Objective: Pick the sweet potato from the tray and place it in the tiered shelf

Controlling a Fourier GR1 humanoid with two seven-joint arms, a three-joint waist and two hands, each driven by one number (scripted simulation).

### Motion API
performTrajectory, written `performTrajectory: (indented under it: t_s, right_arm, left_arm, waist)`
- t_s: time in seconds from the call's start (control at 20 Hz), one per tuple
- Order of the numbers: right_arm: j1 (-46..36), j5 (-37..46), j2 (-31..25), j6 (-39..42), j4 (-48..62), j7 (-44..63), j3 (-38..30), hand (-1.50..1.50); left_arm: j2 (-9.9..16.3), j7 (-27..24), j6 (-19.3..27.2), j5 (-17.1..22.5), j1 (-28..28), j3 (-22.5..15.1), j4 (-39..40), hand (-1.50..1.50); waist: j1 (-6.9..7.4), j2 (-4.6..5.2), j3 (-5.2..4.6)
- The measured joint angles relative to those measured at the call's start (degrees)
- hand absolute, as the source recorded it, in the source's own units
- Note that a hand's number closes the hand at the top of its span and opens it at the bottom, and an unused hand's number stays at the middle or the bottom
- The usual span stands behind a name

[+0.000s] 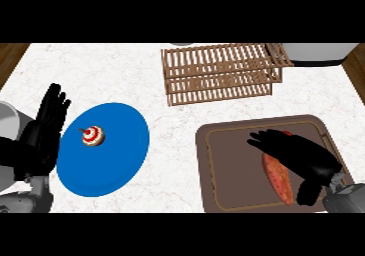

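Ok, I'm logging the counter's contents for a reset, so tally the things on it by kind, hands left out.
Brown tray: 1
Sweet potato: 1
Wooden tiered shelf: 1
Blue plate: 1
Small red-and-white item on the plate: 1
White appliance at the far right corner: 1
Total: 6

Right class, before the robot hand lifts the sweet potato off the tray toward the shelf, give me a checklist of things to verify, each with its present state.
1. Sweet potato lies on the brown tray: ok.
2. Right robot hand is over the sweet potato: ok.
3. Fingers closed round it: cannot tell, the hand hides the contact.
4. Tiered shelf stands beyond the tray, top slats bare: ok.
5. Left robot hand rests open beside the blue plate, out of the path: ok.
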Motion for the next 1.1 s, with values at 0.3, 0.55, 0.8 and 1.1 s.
performTrajectory:
  t_s: [0.3,0.55,0.8,1.1]
  right_arm:
    - [-0.3,3.7,3.2,-1.0,4.6,-1.9,-0.1,-1.50]
    - [-1.8,7.6,4.3,-4.0,10.2,-5.2,0.8,1.50]
    - [-1.0,11.0,3.8,-10.0,10.2,-9.3,1.2,1.50]
    - [-0.5,16.0,12.8,-8.8,8.1,6.4,0.5,1.50]
  left_arm:
    - [-1.5,0.1,-1.6,-1.4,0.3,1.2,-0.6,0.00]
    - [-2.3,0.3,-2.4,-2.3,1.0,1.9,-1.1,0.00]
    - [-3.3,1.1,-2.6,-3.3,1.6,1.8,-2.6,0.00]
    - [-3.7,0.5,-2.7,-3.8,1.8,2.0,-2.3,0.00]
  waist:
    - [0.03,0.00,0.00]
    - [0.12,-0.29,-0.31]
    - [0.07,-0.47,-0.59]
    - [-0.50,-0.63,-1.11]
